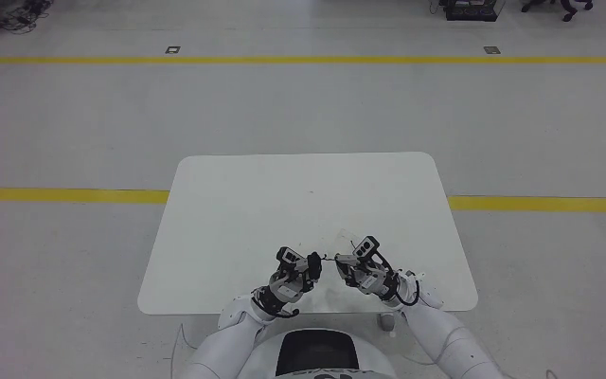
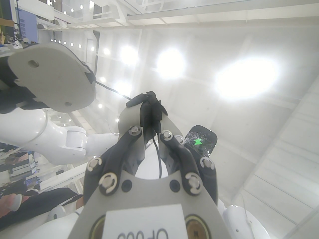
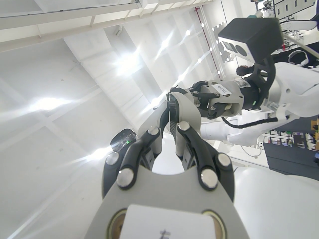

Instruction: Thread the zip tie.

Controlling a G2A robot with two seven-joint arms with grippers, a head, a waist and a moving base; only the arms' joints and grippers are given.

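My left gripper [image 2: 149, 111] up close, pinched tight on the black zip tie [image 2: 157, 155], with the strap trailing down between the fingers. A thin strand runs across into my right gripper [image 3: 170, 108], which is clamped too. The 2 hang near each other above the table's [image 1: 284, 189] near edge. I reckon this is the threading step: next, the tail needs careful lining up with the head slot.
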